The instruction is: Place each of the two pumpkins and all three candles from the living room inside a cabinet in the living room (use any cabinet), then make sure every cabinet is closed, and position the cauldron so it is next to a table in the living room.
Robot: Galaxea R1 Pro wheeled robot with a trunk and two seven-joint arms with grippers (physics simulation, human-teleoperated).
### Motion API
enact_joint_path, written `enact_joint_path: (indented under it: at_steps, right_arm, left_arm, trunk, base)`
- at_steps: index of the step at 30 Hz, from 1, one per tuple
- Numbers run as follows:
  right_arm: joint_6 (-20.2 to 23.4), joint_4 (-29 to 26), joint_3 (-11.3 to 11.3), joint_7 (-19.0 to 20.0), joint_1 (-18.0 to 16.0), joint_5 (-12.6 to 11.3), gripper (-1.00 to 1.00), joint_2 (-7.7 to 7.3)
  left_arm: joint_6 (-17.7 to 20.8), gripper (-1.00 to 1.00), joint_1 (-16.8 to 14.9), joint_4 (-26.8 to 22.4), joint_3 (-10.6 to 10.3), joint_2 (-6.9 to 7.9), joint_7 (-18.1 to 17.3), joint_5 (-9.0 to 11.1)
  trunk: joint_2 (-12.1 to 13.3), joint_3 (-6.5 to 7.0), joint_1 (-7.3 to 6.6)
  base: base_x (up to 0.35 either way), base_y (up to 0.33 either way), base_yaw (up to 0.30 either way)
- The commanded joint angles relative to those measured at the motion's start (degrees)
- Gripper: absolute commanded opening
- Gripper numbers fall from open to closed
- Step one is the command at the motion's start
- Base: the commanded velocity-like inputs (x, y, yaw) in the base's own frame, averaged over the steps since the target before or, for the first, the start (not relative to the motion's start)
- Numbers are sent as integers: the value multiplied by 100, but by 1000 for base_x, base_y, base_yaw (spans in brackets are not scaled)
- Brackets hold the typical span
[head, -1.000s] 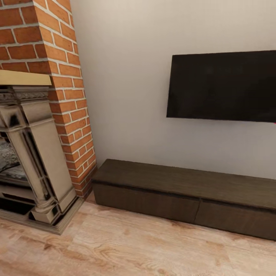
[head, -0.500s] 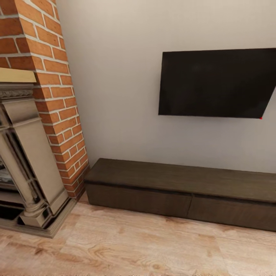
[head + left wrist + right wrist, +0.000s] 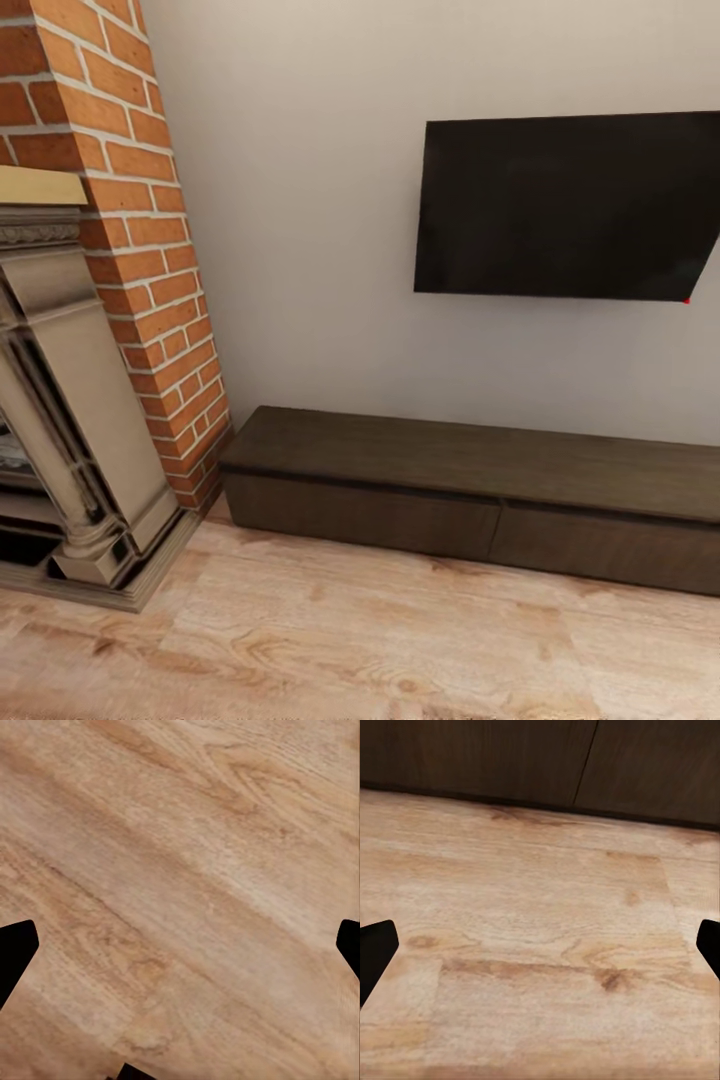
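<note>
Both of my hands hang over bare wooden floor [image 3: 330,640]; my left hand [image 3: 180,945] shows its two dark fingertips [image 3: 15,949] at opposite edges of its wrist view, spread wide with nothing between them but pale planks; my right hand [image 3: 540,949] is spread just the same, fingertips [image 3: 375,945] far apart and holding nothing.

From my head I see a plain light wall [image 3: 310,220] taking up most of the scene; against it on my left rises the brick chimney [image 3: 130,200], and in front of that stands the ornate stone fireplace [image 3: 70,400], its base resting on the floor; a black television [image 3: 565,205] is mounted on the wall toward my right, with a tiny red dot at its lower corner.

Below the television the cabinet [image 3: 470,495] runs long and low along the wall, its left end near the brick; its two visible flat drawer fronts are shut flush; in my right wrist view the cabinet [image 3: 540,757] fronts stand just beyond the hand, a thin seam dividing them.
</note>
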Motion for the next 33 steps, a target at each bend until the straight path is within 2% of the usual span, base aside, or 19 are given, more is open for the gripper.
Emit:
enact_joint_path:
  at_steps: [1, 2, 3, 4, 9, 15, 26, 33]
  right_arm:
    - [-8, 4, 49, -41, -4, -15, 100, 1]
    - [-8, 4, 49, -41, -4, -15, 100, 1]
    - [-8, 4, 48, -30, -4, -351, 100, 1]
    - [-8, -1, 48, -21, -4, -475, 100, 1]
    - [-8, -66, 49, -1, -4, -677, 100, 1]
    - [-8, -83, 49, 3, -4, -715, 100, 1]
    - [-8, -84, 51, 3, -4, -718, 100, 4]
    - [-19, -84, 87, 3, -4, -671, 100, 17]
  left_arm:
    - [-36, 100, -8, -26, -48, 6, 55, 2]
    - [-38, 100, -7, -26, -48, 6, 55, 2]
    - [-47, 100, -9, -26, -48, 6, 54, 2]
    - [-48, 100, -7, -26, -48, 6, 54, 2]
    - [-46, 100, -9, -26, -48, 6, 54, 2]
    - [-50, 100, -9, -26, -48, 6, 54, 2]
    - [-45, 100, -10, -26, -48, 6, 54, 2]
    - [-49, 100, -10, -26, -47, 6, 54, 2]
  trunk:
    - [-3, -15, -1]
    - [-3, -24, -1]
    - [-3, -32, -1]
    - [-3, -37, -1]
    - [-3, -48, -1]
    - [-3, -49, -1]
    - [-3, -49, -1]
    - [-3, -49, -1]
  base:
    - [0, 7, 0]
    - [0, 49, 0]
    - [87, 242, -103]
    - [94, 255, -155]
    - [100, 267, -221]
    - [84, 180, -287]
    - [10, 19, -292]
    - [0, 0, -65]
